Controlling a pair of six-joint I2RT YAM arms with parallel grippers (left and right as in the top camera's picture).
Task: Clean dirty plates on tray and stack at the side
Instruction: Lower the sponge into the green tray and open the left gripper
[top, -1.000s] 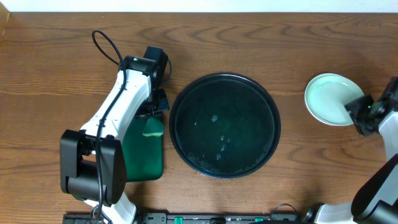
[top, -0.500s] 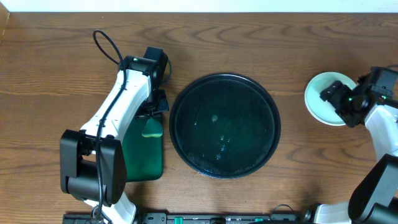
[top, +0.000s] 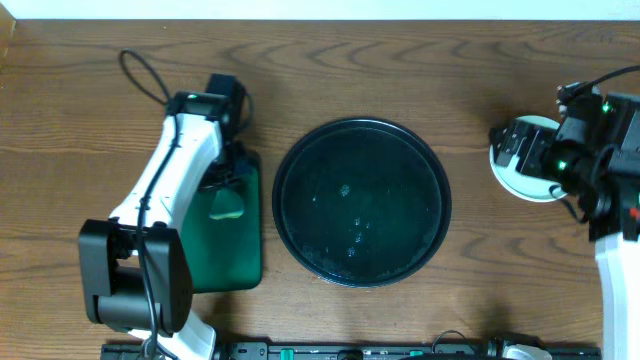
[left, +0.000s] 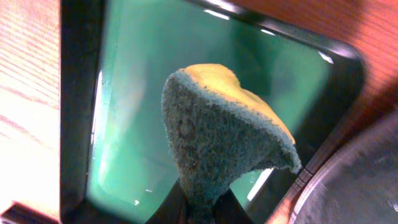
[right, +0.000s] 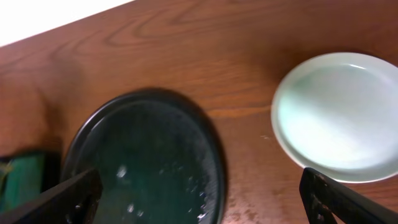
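A round dark tray (top: 362, 202) with water drops lies mid-table and holds no plate; it also shows in the right wrist view (right: 149, 162). A pale green plate (top: 512, 178) sits on the wood to its right, seen clean in the right wrist view (right: 342, 118). My right gripper (top: 522, 148) hovers above the plate's left part, open and empty (right: 199, 205). My left gripper (top: 226, 192) is shut on a yellow-and-green sponge (left: 224, 137), held over a green rectangular basin (left: 130, 93).
The green basin (top: 232, 250) lies just left of the round tray, their rims nearly touching. The round tray's rim shows at the lower right of the left wrist view (left: 360, 186). A black cable (top: 140, 75) loops behind the left arm. The table's back edge is near the top.
My right gripper rose and drew up over the plate, empty. My left arm shifted a little left with the sponge, staying over the green basin.
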